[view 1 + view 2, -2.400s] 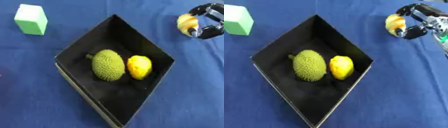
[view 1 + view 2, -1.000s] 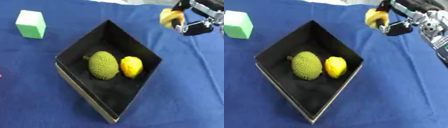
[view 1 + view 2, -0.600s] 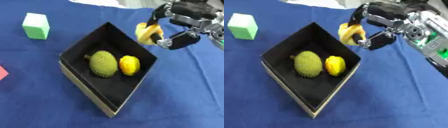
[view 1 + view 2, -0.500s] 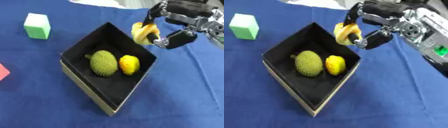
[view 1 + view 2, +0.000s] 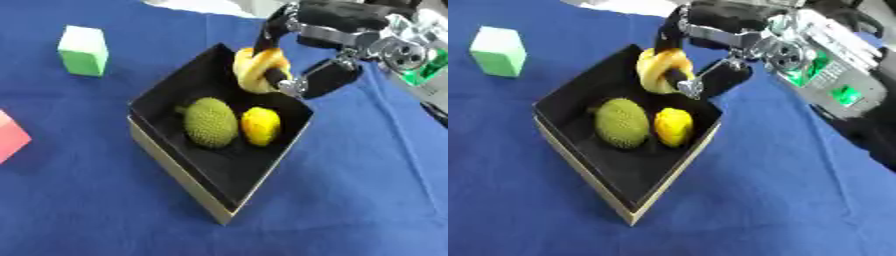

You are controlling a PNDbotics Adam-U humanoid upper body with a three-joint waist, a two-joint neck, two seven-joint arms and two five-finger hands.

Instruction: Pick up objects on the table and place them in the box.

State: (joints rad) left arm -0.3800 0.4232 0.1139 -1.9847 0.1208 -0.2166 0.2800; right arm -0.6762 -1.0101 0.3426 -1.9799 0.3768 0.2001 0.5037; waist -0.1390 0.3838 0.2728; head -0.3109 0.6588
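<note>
My right hand [image 5: 325, 75] comes in from the upper right and is shut on a yellow twisted pastry-like object [image 5: 259, 70]. It holds that object above the far corner of the black box [image 5: 175, 167]. Inside the box lie a green spiky fruit [image 5: 210, 122] and a yellow fruit [image 5: 261, 126], side by side. A green block [image 5: 84, 51] stands on the blue cloth to the box's upper left. A pink block [image 5: 10, 142] shows at the left edge. My left hand shows in neither view.
The blue cloth [image 5: 367, 190] covers the table. The right forearm [image 5: 833, 65] with its green-lit casing stretches across the upper right. A pale strip [image 5: 210, 6] lies past the far edge of the cloth.
My right hand has carried the yellow object from the right of the box leftward and up over its far corner. The camera has shifted, bringing the pink block into view.
</note>
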